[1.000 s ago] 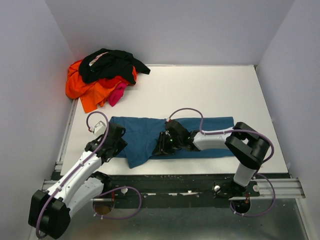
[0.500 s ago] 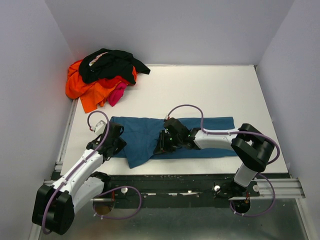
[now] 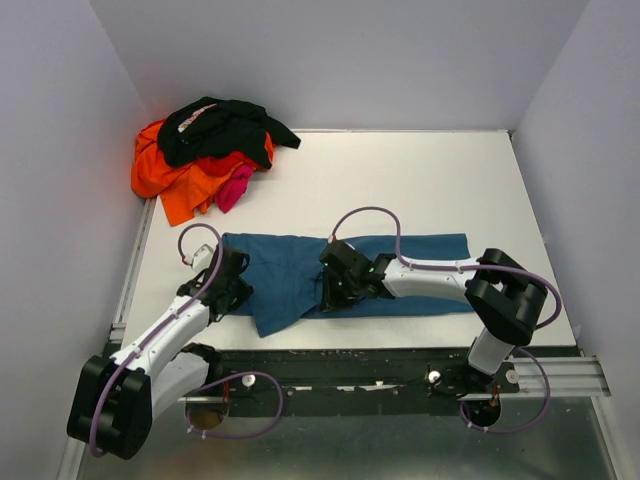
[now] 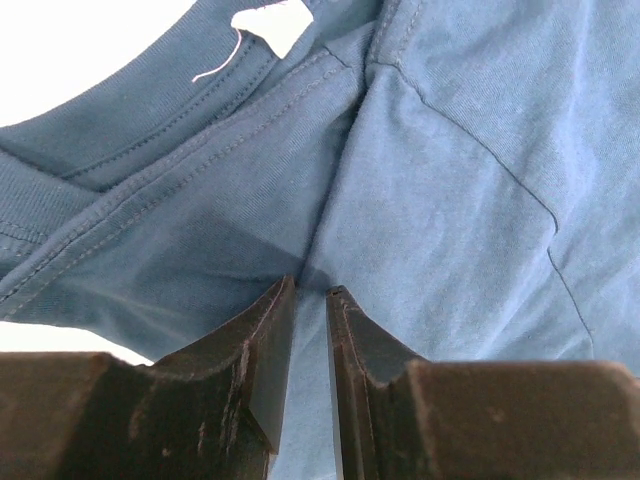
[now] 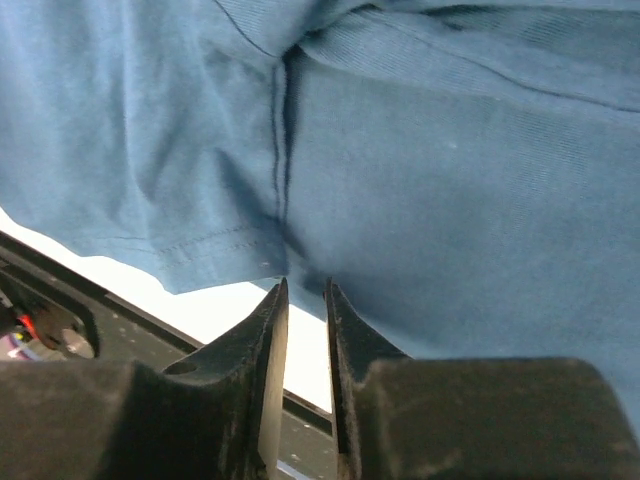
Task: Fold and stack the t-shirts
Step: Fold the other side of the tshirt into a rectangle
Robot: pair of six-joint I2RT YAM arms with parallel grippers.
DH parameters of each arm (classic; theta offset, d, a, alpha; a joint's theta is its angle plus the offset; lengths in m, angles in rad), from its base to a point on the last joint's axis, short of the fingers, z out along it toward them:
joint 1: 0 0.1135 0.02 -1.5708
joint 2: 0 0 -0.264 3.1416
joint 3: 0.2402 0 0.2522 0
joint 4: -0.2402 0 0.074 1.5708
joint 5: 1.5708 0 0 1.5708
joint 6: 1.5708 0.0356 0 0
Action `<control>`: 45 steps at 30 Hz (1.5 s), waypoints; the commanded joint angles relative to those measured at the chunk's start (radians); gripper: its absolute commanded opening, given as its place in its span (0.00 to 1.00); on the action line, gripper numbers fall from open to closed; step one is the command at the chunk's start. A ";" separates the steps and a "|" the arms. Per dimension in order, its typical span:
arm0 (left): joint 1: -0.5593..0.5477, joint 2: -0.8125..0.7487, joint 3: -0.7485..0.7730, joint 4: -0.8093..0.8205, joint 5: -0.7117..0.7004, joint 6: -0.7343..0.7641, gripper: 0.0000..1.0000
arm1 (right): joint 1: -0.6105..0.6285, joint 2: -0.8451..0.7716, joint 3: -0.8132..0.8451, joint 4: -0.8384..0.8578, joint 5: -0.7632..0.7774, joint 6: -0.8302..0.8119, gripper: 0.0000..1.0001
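The teal-blue t-shirt [image 3: 420,270] lies spread in a long band across the near part of the white table [image 3: 400,180]. My left gripper [image 3: 232,287] sits at its left end by the collar; in the left wrist view the fingers [image 4: 308,290] are slightly open over a fold of the teal cloth [image 4: 450,180], below the white neck label [image 4: 270,22]. My right gripper [image 3: 336,290] is at the shirt's middle near edge, its fingers [image 5: 304,285] slightly open over the cloth [image 5: 450,180] at the hem. The black [image 3: 225,128], orange [image 3: 170,180] and magenta-pink [image 3: 236,187] t-shirts lie heaped at the far left corner.
Grey walls close in the table on the left, back and right. A metal rail [image 3: 560,375] with the arm bases runs along the near edge. The dark rail also shows below the hem in the right wrist view [image 5: 60,320].
Both arms have shifted slightly: the left gripper edged a little farther along the shirt's left end, and the right wrist has turned and moved slightly away. The shirt has hardly changed shape.
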 commanded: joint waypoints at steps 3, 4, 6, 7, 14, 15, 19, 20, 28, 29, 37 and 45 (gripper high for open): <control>0.014 0.004 0.023 -0.044 -0.057 0.033 0.35 | 0.009 -0.040 -0.011 -0.059 0.057 -0.022 0.38; 0.016 0.001 0.031 -0.053 -0.062 0.039 0.35 | 0.010 -0.052 -0.009 -0.056 0.057 -0.025 0.40; 0.016 -0.012 0.051 -0.072 -0.073 0.056 0.35 | 0.009 -0.071 -0.003 -0.053 0.082 -0.029 0.43; 0.016 -0.022 0.057 -0.084 -0.080 0.062 0.35 | 0.009 -0.079 0.001 -0.050 0.082 -0.031 0.47; 0.016 -0.100 0.115 -0.112 -0.094 0.108 0.34 | 0.007 -0.080 -0.023 0.079 0.036 0.009 0.58; 0.016 -0.099 0.115 -0.090 -0.065 0.123 0.32 | 0.009 -0.063 -0.014 0.084 0.028 0.007 0.55; 0.000 -0.052 0.130 -0.037 -0.004 0.127 0.31 | 0.009 0.009 0.014 0.114 -0.028 0.007 0.45; -0.007 -0.032 0.132 -0.020 0.001 0.125 0.31 | 0.009 0.026 0.014 0.130 -0.044 0.014 0.44; -0.030 0.160 0.216 0.068 0.016 0.159 0.31 | 0.010 0.046 0.023 0.072 -0.029 0.004 0.14; -0.032 0.175 0.227 0.068 0.012 0.165 0.31 | 0.010 0.037 0.024 0.061 -0.022 -0.006 0.09; -0.032 0.275 0.256 0.083 -0.033 0.182 0.30 | 0.079 0.013 0.126 -0.138 0.120 -0.060 0.04; -0.032 0.257 0.236 0.097 -0.066 0.186 0.30 | 0.090 -0.012 0.035 -0.149 0.136 -0.014 0.39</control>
